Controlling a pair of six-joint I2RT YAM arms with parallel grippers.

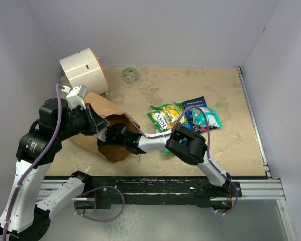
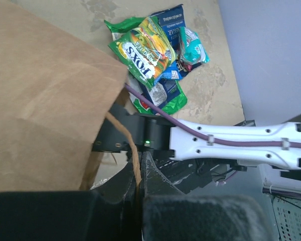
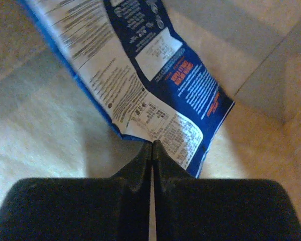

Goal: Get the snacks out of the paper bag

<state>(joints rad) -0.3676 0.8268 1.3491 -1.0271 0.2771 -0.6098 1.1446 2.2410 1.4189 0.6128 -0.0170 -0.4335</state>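
Note:
The brown paper bag lies on its side at the left, mouth facing right. My left gripper is shut on the bag's twine handle at the mouth. My right arm reaches into the bag, and my right gripper is shut on the lower edge of a blue snack packet with white lettering inside it. Other snacks lie in a pile on the table to the right: a green-and-yellow packet, a blue one and a teal-and-red one.
A white cylinder with an orange rim lies at the back left behind the bag. A small grey ring sits near the back wall. Walls close the table on three sides, and a metal rail runs along the near edge.

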